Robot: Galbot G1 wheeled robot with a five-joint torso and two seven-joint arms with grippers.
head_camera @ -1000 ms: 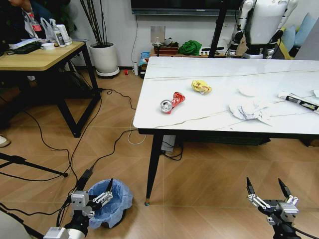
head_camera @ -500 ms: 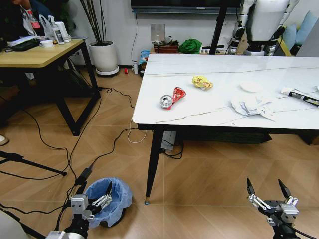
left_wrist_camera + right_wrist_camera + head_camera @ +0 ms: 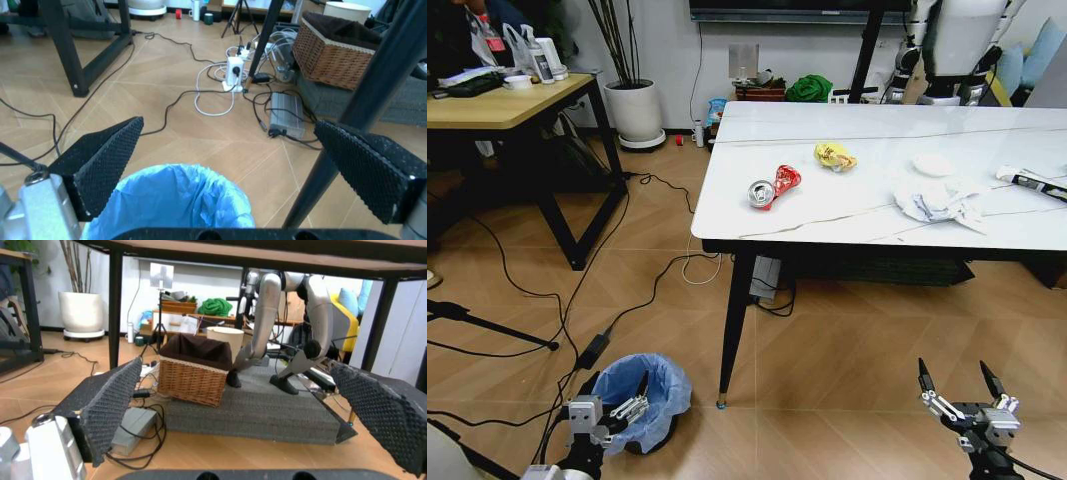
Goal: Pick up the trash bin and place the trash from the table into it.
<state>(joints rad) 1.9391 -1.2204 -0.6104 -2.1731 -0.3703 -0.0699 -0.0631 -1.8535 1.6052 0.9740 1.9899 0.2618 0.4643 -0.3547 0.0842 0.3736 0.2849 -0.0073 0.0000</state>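
Observation:
The trash bin (image 3: 635,392) stands on the floor by the table's near left leg, its light-blue bag puffed over the rim. My left gripper (image 3: 615,392) hangs open over its near rim; the bag (image 3: 175,202) lies between and below the fingers. On the white table (image 3: 857,225) lie a crushed red-silver can (image 3: 772,187), a yellow wrapper (image 3: 833,156), crumpled white paper (image 3: 939,201), a white disc (image 3: 933,164) and a long thin wrapper (image 3: 1033,182). My right gripper (image 3: 961,386) is open low at the right, below table height.
Cables (image 3: 577,300) trail across the floor left of the bin, near a tan wooden desk (image 3: 502,110). A black table leg (image 3: 732,335) stands just right of the bin. Under the table sit a wicker basket (image 3: 193,372), a power strip (image 3: 233,67) and a grey mat (image 3: 257,412).
The head view has shifted, so the table sits a little higher and farther left in the picture. My left gripper has sunk lower over the bin. The right gripper holds its place.

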